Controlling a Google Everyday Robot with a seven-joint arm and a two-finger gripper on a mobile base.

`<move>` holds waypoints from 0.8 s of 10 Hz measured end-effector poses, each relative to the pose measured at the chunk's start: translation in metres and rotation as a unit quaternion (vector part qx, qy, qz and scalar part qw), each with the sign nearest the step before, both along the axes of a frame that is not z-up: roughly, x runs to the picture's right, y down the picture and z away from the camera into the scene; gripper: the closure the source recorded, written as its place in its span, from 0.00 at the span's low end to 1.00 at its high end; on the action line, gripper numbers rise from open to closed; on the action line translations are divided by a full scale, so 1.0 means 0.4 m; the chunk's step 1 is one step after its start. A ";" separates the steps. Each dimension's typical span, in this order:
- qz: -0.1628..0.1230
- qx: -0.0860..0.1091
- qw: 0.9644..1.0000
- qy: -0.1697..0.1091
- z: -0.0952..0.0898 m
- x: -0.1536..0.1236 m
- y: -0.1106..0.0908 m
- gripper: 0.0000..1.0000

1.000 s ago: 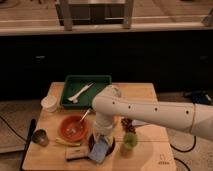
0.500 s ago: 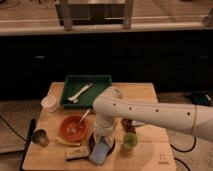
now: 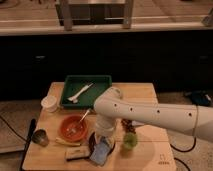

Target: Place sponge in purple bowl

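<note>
The light blue sponge [image 3: 100,151] lies tilted over the front rim of the small dark purple bowl [image 3: 93,141], near the table's front edge. My gripper [image 3: 103,140] is right above the sponge, at the end of the white arm [image 3: 150,114] that reaches in from the right. The gripper's end is hidden behind the wrist and the sponge. Most of the bowl is covered by the gripper and the sponge.
On the wooden table [image 3: 150,155]: an orange bowl [image 3: 73,128] with a utensil left of the purple bowl, a tan-and-dark block [image 3: 77,153], a metal can [image 3: 40,137], a white cup [image 3: 49,103], a green tray [image 3: 86,89] holding a white utensil, a green cup [image 3: 130,141].
The gripper and the sponge have shifted very slightly down and to the right over the purple bowl. Everything else is still.
</note>
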State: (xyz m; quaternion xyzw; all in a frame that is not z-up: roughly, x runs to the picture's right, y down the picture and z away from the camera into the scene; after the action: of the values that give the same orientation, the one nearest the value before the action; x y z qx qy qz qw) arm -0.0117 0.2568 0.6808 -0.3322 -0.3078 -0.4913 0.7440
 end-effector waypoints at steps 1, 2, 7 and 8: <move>0.000 0.001 1.000 0.000 0.000 -0.001 -0.002 0.54; 0.001 0.002 1.000 0.000 0.000 -0.001 -0.006 0.44; 0.001 0.003 1.000 0.002 0.003 0.004 -0.023 0.20; 0.002 0.003 1.000 0.002 0.004 0.006 -0.028 0.20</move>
State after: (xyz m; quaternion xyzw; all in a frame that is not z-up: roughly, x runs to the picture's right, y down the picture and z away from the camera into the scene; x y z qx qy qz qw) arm -0.0093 0.2457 0.6824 -0.3305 -0.3051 -0.4903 0.7465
